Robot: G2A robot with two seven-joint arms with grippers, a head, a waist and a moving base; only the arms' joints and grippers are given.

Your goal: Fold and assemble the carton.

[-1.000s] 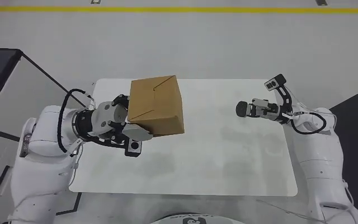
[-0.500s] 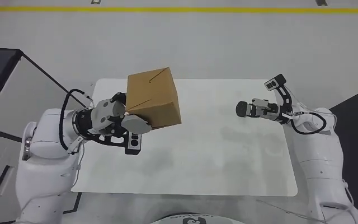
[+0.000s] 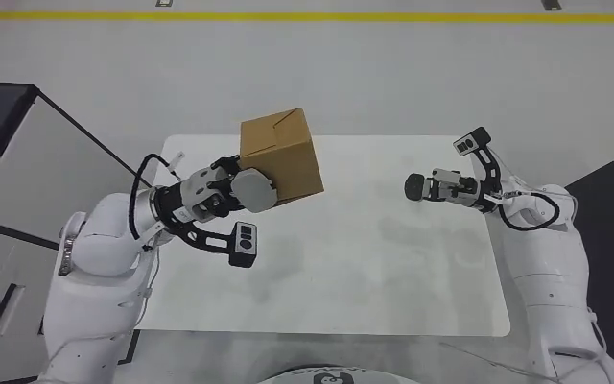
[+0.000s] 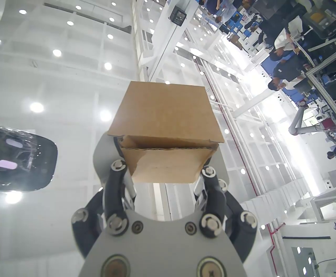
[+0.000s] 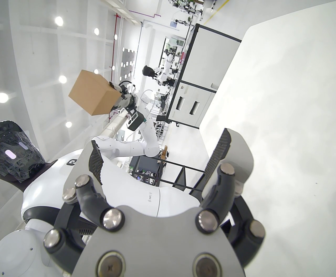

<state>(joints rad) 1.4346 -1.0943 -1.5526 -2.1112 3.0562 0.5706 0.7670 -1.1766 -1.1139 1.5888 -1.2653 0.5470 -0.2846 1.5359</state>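
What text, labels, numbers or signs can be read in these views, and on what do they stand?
None legible.
The carton held in the left gripper shows plain brown faces, no print.
The table bears no markings.
Signs in the room behind are too small to read.

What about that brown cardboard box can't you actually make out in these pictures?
Inside of the brown cardboard carton: left wrist view, a folded flap leaves only a dark slit.
Its underside: top view, the carton's own body hides it.
Its seams: right wrist view, too small.
Where the left gripper grips: left wrist view, behind the flap.
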